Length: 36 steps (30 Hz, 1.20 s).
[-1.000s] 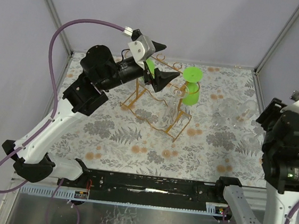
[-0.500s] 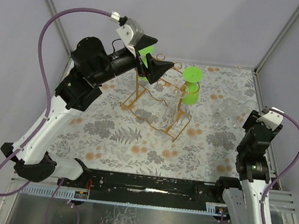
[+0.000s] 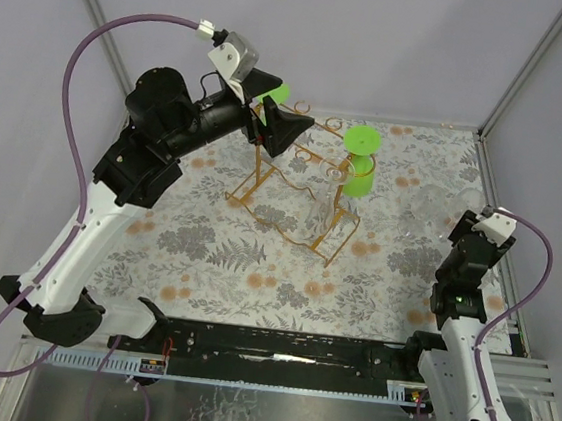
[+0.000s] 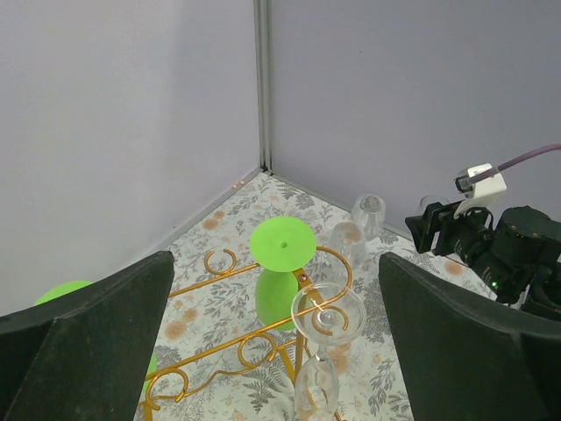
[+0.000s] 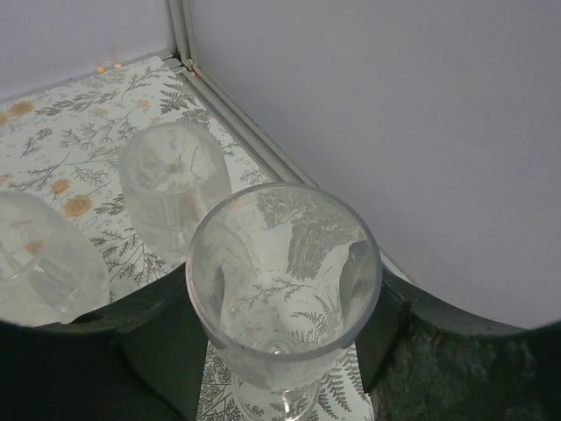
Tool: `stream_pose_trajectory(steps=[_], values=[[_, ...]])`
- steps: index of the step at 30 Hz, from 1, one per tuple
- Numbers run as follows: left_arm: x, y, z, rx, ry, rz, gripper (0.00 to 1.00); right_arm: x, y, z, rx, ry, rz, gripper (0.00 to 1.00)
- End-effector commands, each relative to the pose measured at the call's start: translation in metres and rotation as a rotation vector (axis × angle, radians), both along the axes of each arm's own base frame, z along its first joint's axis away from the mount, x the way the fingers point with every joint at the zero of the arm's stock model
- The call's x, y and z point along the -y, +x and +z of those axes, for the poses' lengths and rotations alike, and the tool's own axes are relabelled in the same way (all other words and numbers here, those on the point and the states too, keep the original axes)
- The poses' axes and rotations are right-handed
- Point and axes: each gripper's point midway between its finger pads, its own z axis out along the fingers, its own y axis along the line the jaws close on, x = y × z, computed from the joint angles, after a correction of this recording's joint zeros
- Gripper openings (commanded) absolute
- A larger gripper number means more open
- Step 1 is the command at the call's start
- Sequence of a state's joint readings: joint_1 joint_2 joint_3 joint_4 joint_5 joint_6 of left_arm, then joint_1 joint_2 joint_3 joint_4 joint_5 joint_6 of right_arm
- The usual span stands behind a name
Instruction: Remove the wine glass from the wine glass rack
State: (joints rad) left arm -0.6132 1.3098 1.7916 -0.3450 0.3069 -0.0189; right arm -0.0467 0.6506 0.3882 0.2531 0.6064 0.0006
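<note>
The wine glass (image 5: 285,289), clear, with a flared rim, stands bowl-up between the fingers of the right gripper (image 5: 273,329). The jaws are closed on its lower bowl from both sides. Its foot is in sight below the bowl, but I cannot tell whether it rests on the floral-patterned table (image 3: 216,254). Just beside it stand two more clear glasses (image 5: 171,189), near the right wall and well apart from the wine glass rack (image 3: 289,181), a thin golden wire frame with curled ends.

The left gripper (image 3: 277,108) hangs above the far left part of that frame with its jaws spread wide and nothing between them. Below it a clear stemmed glass (image 4: 327,314) hangs upside down with its foot caught on the rails. A bright green plastic glass (image 4: 282,247) hangs behind it.

By my reading, the glass is already off the rack and the step in hand is setting it down among its neighbours. Next, the right arm needs the foot flat on the table before the jaws part, then a straight retreat that brushes neither nearby glass. If more are to come off, the left arm should descend around a stem under the upturned foot. It should then slide the glass along the rails to their open end rather than lift it.
</note>
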Motion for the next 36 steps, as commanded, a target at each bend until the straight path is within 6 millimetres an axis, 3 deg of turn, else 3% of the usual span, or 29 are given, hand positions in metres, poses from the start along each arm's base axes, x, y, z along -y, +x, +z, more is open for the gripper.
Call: stream_pose_trajectory(steps=[1, 11, 18, 23, 25, 27, 30, 36], values=[[-0.006, -0.007, 0.006, 0.004, -0.020, -0.012, 1.00, 0.007, 0.005, 0.018, 0.202, 0.056, -0.019, 0.13], [-0.009, -0.006, 0.002, -0.002, -0.016, -0.012, 1.00, 0.010, 0.004, -0.017, 0.164, 0.134, -0.044, 0.19], [-0.009, -0.007, -0.001, -0.013, -0.017, -0.015, 1.00, 0.012, 0.001, -0.014, 0.144, 0.093, -0.043, 0.74], [-0.007, -0.006, -0.002, -0.019, -0.018, -0.024, 1.00, 0.012, 0.001, -0.003, 0.146, 0.076, -0.037, 0.97], [-0.007, -0.006, -0.002, -0.020, -0.018, -0.025, 1.00, 0.012, 0.001, 0.002, 0.152, 0.074, -0.036, 0.99], [-0.007, -0.006, -0.002, -0.019, -0.020, -0.027, 1.00, 0.012, 0.001, 0.012, 0.165, 0.072, -0.032, 0.99], [-0.009, -0.007, 0.001, -0.017, -0.026, -0.019, 1.00, 0.010, 0.000, 0.043, 0.208, 0.061, -0.018, 0.99], [-0.019, -0.002, 0.013, 0.007, -0.052, 0.035, 1.00, 0.005, -0.017, 0.148, 0.333, 0.006, 0.018, 0.99]])
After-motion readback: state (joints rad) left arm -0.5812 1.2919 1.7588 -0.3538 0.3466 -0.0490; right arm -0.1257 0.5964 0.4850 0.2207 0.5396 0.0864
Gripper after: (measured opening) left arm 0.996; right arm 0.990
